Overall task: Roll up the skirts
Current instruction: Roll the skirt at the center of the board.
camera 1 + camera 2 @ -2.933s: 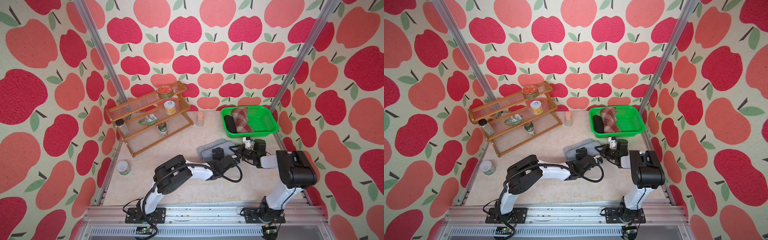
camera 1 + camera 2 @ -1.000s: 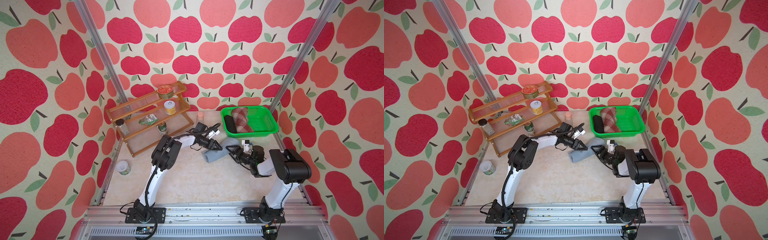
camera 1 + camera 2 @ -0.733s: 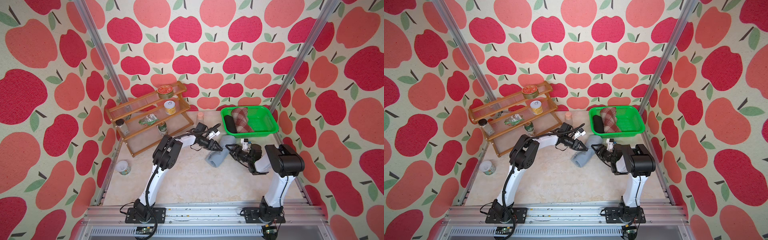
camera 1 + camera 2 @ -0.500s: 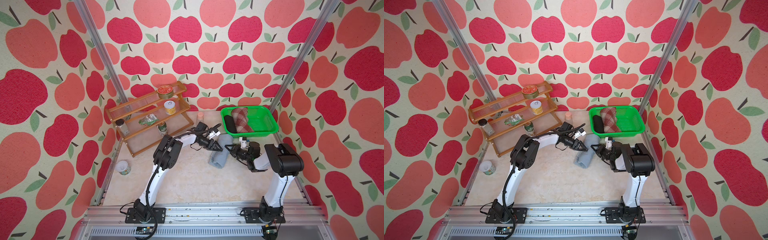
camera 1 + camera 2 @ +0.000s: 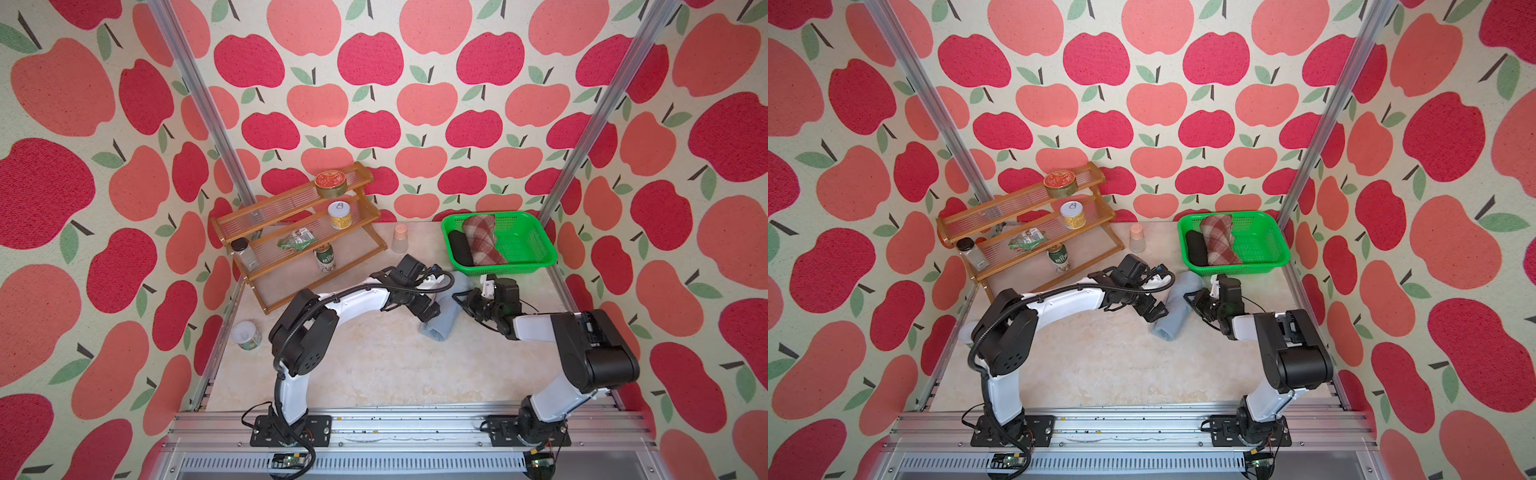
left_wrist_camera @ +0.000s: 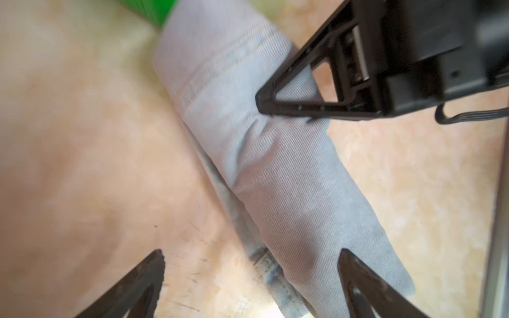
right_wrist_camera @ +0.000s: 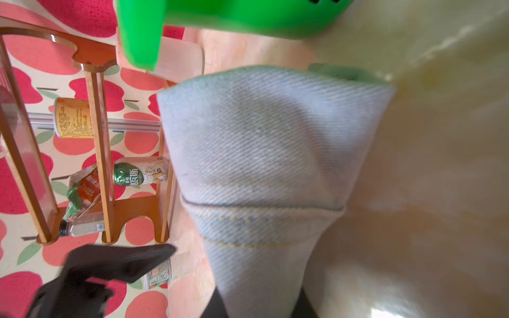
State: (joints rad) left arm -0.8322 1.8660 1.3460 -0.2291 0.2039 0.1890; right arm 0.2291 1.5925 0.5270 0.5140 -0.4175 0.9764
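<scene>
Comparing with a second ago, I log the left pincer (image 6: pixel 250 264) as still fully spread: one fingertip sits over cloth, the other over bare bench (image 5: pixel 374 365), gripping nothing. The denim skirt (image 5: pixel 444 318), flat three seconds back, now lies as a finished roll between the arms. The right pincer (image 5: pixel 461 300) has closed and pinches the roll's side. I judge transfer is next: the black skirt (image 5: pixel 459 247) and plaid skirt (image 5: pixel 482 241) already lie in the green basket (image 5: pixel 536 253).
</scene>
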